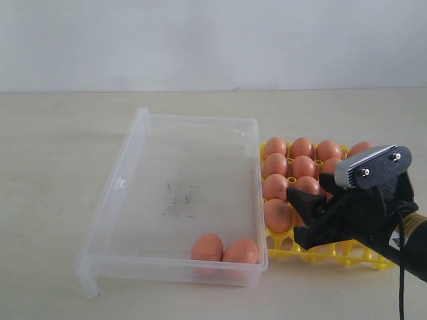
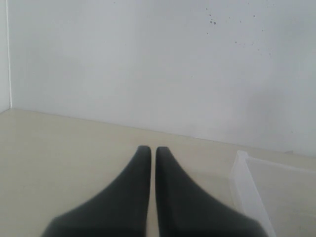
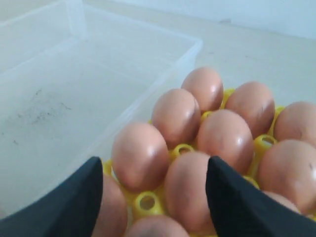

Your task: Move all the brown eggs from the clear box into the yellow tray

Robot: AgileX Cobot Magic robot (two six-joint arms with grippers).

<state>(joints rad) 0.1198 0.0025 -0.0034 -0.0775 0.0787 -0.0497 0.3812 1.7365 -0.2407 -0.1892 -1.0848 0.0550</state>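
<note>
R pincer [image 3: 154, 165] wide — over tray [image 3: 146, 201] edge

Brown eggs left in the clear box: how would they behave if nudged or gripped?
The two smooth oval orange-brown eggs would probably roll across the transparent plastic box's flat floor. Their glossy, curved shells look slippery, and likely crack under a hard squeeze.

brown eggs [image 3: 176, 116] look smooth, glossy; yellow tray [image 3: 227, 96] and clear box [image 1: 200, 160] plastic
</note>
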